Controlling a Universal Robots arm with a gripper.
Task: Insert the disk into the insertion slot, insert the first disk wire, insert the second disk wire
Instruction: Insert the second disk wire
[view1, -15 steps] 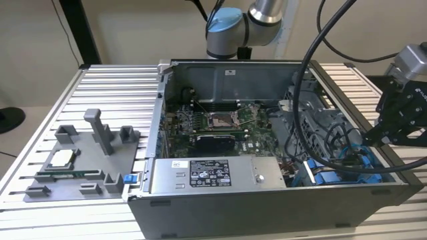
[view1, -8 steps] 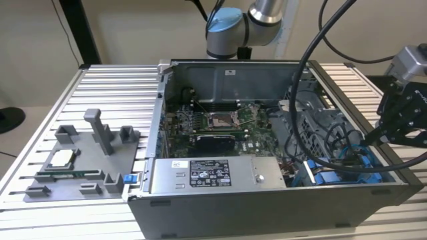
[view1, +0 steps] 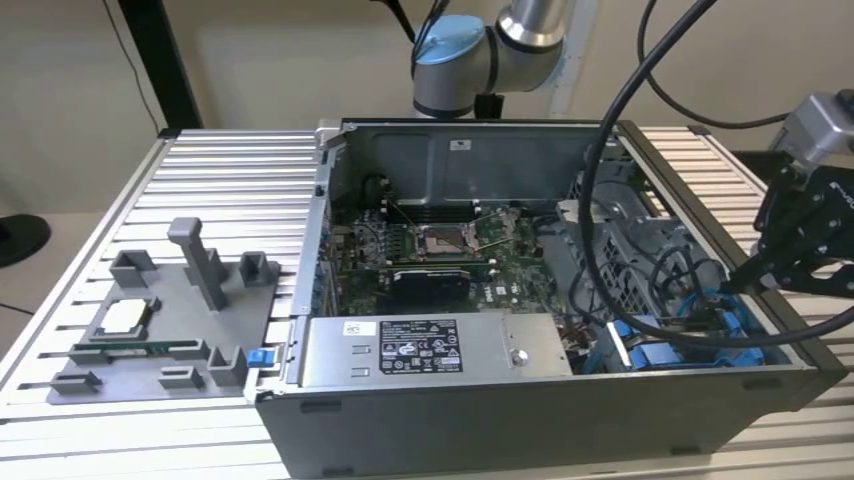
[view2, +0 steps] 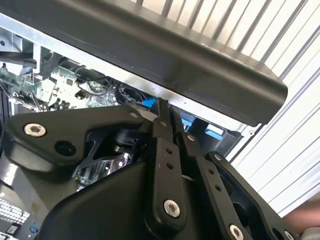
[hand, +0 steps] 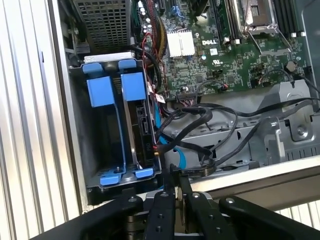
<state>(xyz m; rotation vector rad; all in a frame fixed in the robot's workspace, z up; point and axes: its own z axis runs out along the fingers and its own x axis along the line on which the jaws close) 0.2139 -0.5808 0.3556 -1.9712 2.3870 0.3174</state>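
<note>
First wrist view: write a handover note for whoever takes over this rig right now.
End effector: shut, poised at the case edge just off the insertion slot. I cannot tell whether it pinches anything.
Disk: stands inside the slot, so insertion looks done.
Wires: a black connector and a blue cable lie loose beside the disk.
Left: both disk wires appear not yet plugged in.

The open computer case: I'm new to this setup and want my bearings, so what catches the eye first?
The green motherboard in the middle of the open computer case stands out first. Then the bright blue rails of the drive bay at the exterior view's right, with the black gripper hanging over them.
</note>
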